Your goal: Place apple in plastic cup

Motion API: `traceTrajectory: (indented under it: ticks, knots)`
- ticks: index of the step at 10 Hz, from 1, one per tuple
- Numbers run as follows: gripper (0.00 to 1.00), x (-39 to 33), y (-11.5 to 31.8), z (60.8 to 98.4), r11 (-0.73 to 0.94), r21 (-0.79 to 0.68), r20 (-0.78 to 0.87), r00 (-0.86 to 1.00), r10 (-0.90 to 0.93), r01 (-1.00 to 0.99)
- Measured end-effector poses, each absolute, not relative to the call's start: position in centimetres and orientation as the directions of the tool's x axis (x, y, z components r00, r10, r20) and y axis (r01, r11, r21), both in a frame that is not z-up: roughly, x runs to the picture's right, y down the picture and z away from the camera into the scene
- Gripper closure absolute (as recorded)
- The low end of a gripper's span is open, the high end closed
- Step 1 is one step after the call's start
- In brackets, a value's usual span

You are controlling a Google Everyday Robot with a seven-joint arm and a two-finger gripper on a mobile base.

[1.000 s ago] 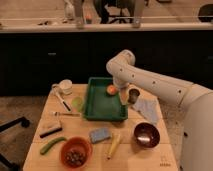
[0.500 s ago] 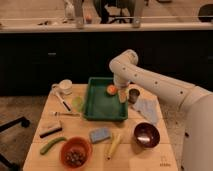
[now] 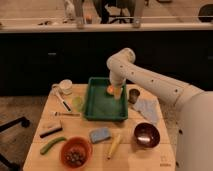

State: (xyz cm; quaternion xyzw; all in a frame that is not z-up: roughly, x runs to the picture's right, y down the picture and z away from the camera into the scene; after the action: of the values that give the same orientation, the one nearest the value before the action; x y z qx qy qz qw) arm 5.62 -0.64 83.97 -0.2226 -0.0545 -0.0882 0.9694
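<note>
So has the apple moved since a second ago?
No, the apple is still in the green tray's far right corner; the tool hangs beside it.

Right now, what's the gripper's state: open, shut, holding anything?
Gripper: open, low over the far end of the green tray, right beside the apple; no grip on it visible.

No legible txt, labels, brands or nos. on anything in view.
</note>
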Motion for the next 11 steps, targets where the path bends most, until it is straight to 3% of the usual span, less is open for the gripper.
traceTrajectory:
  ticks: [6, 11]
  knots:
    - [0.2, 2.7, -1.6, 86.9, 0.865, -0.429, 0.146, 0.965, -0.219, 0.261]
    - [0.2, 4.2, -1.1, 90.7, 0.845, -0.475, 0.184, 0.967, -0.177, 0.246]
